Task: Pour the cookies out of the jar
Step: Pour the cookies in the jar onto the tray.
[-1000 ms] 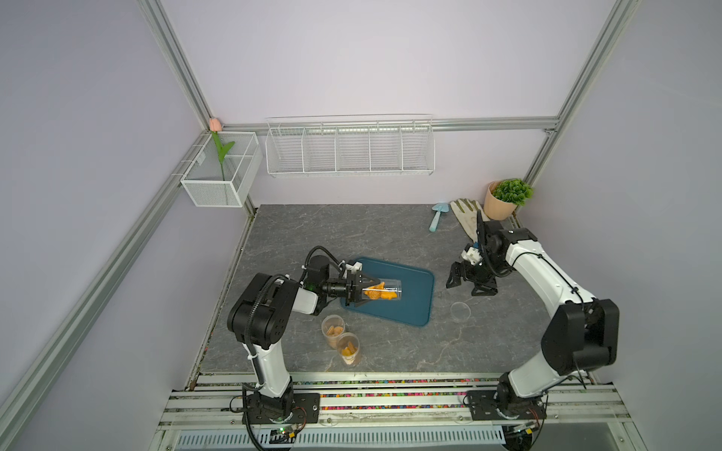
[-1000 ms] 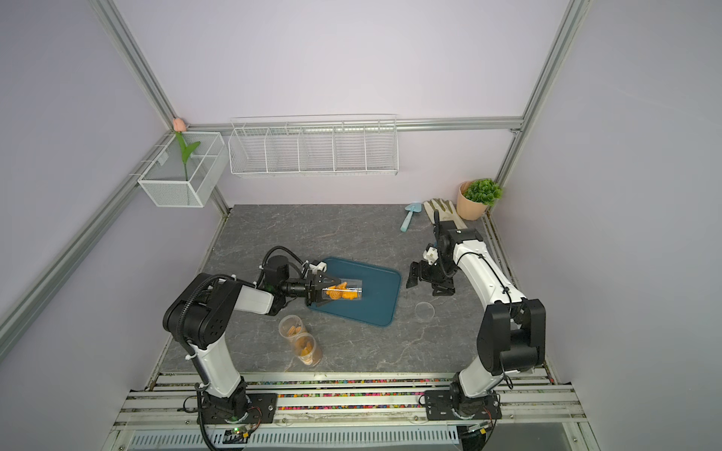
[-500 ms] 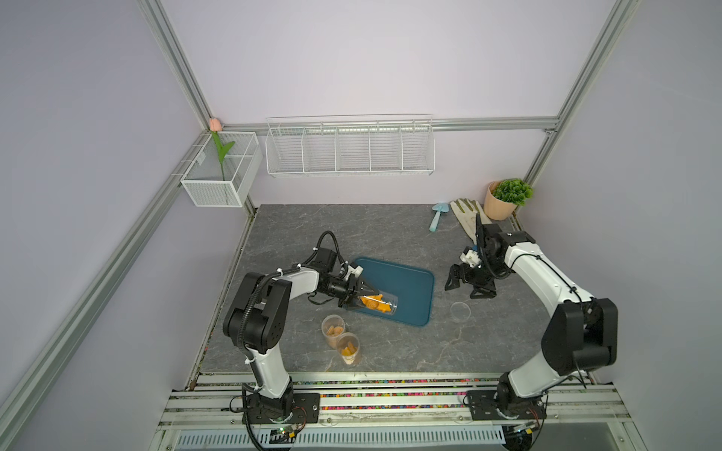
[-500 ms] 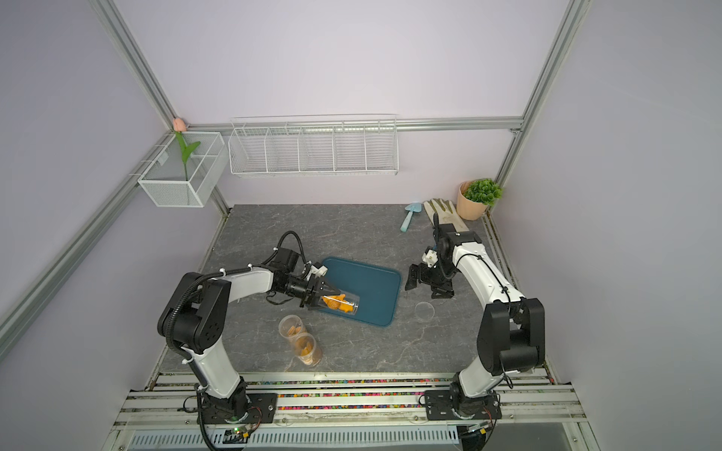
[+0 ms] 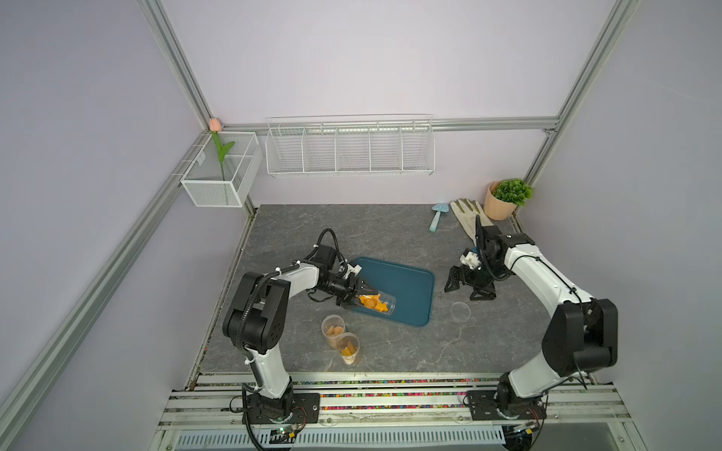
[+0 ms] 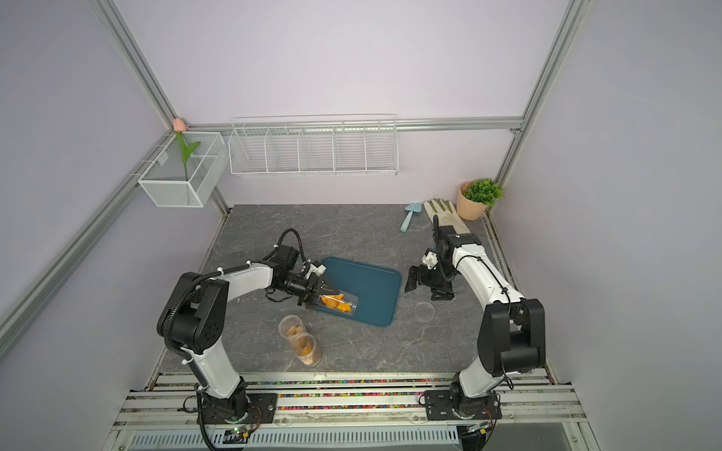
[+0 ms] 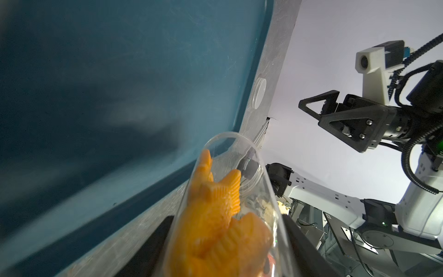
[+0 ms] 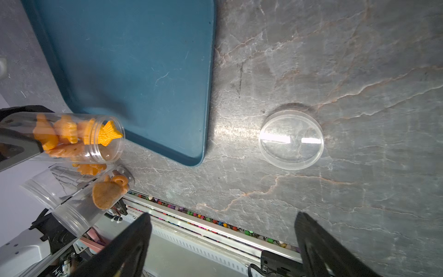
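Observation:
My left gripper (image 5: 359,298) (image 6: 324,296) is shut on a clear jar (image 5: 378,305) (image 6: 340,304) (image 8: 79,138), gripping its base end. The jar lies tipped on its side over the near-left corner of the teal tray (image 5: 408,279) (image 6: 371,283) (image 8: 143,72). Orange cookies (image 5: 370,302) (image 7: 213,215) (image 8: 64,134) are still inside, and a star-shaped one sits at the open mouth. In the left wrist view the jar (image 7: 230,191) fills the gap between my fingers (image 7: 155,239). My right gripper (image 5: 467,292) (image 6: 425,292) (image 8: 223,215) hangs open and empty, right of the tray.
A clear lid (image 5: 460,311) (image 8: 291,139) lies on the table right of the tray, under my right gripper. Two more clear jars (image 5: 333,330) (image 5: 348,347) holding biscuits stand just in front of the tray. A trowel (image 5: 437,216), glove (image 5: 467,218) and potted plant (image 5: 504,199) sit at the back right.
My left arm has swung the jar from level over the tray's left side toward the tray's near edge, tipping it. The right gripper has opened slightly wider.

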`<state>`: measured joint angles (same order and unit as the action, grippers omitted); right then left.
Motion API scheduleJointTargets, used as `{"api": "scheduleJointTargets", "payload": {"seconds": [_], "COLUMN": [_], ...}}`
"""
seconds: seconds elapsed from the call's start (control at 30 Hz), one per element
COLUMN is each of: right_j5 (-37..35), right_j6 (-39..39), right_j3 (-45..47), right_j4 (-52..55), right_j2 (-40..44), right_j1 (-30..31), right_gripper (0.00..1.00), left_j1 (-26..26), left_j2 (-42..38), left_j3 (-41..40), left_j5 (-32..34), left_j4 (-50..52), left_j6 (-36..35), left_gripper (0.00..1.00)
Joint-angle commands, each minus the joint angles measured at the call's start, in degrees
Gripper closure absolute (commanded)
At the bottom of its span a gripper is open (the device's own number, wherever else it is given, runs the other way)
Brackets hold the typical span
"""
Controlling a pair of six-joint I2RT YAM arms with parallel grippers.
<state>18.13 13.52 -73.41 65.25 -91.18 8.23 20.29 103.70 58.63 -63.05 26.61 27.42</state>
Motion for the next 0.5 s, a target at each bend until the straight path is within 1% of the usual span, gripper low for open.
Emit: {"api": "scheduleJointTargets", "payload": {"seconds": [0.0,0.03,0.1,0.13,0.17,0.2,0.23,0.27,0.3,0.33,0.37,0.4,0.43,0.47], "right_j5": [1.35,1.38,1.47,1.47,1.55,1.52,1.50,1.42,1.48,1.47,1.55,1.63,1.56,1.53], "right_j6": [0.53,0.62,0.76,0.84,0.92,0.97,0.98,1.06,1.13,1.25,1.36,1.45,1.48,1.49], "right_j3": [1.16,1.16,1.16,1.16,1.16,1.16,1.16,1.23,1.31,1.49,1.59,1.60,1.60,1.60], "right_j4": [-0.54,-0.48,-0.59,-0.66,-0.70,-0.70,-0.68,-0.66,-0.75,-0.88,-1.07,-1.17,-1.18,-1.20], "right_j2": [1.17,1.10,1.01,1.04,1.00,1.02,1.00,0.99,0.99,1.07,1.08,1.09,1.01,1.02], "right_j1": [-0.24,-0.23,-0.23,-0.15,-0.10,-0.05,-0.06,0.01,0.03,0.11,0.20,0.29,0.38,0.47], "right_gripper": [0.05,0.05,0.05,0.05,0.05,0.04,0.04,0.01,0.11,0.12,0.12,0.12,0.12,0.12], "left_j1": [0.04,0.01,0.07,0.02,-0.18,-0.34,-0.48,-0.52,-0.57,-0.57,-0.70,-0.69,-0.74,-0.75], "left_j2": [-1.83,-2.01,-2.11,-2.06,-2.26,-3.12,-4.01,-4.86,-4.93,-4.82,-4.94,-5.40,-5.89,-6.40], "left_j3": [-0.49,-0.43,2.33,2.79,2.08,0.34,-0.50,0.42,2.05,2.41,1.30,-0.78,-2.08,-1.29], "left_j5": [-3.77,-2.72,2.29,1.97,-0.20,-2.02,-0.88,1.91,3.51,2.75,0.45,-1.73,-1.46,1.36], "left_j4": [-6.77,-6.49,2.52,3.63,1.39,-4.37,-7.10,-4.19,0.15,0.40,-3.61,-11.02,-15.14,-11.84], "left_j6": [4.87,4.43,-2.53,-3.06,-1.03,3.48,5.34,3.10,0.23,0.58,4.10,9.53,12.19,9.19], "left_gripper": [0.37,0.37,0.37,0.37,0.37,0.37,0.37,0.37,0.36,0.36,0.36,0.36,0.37,0.37]}}
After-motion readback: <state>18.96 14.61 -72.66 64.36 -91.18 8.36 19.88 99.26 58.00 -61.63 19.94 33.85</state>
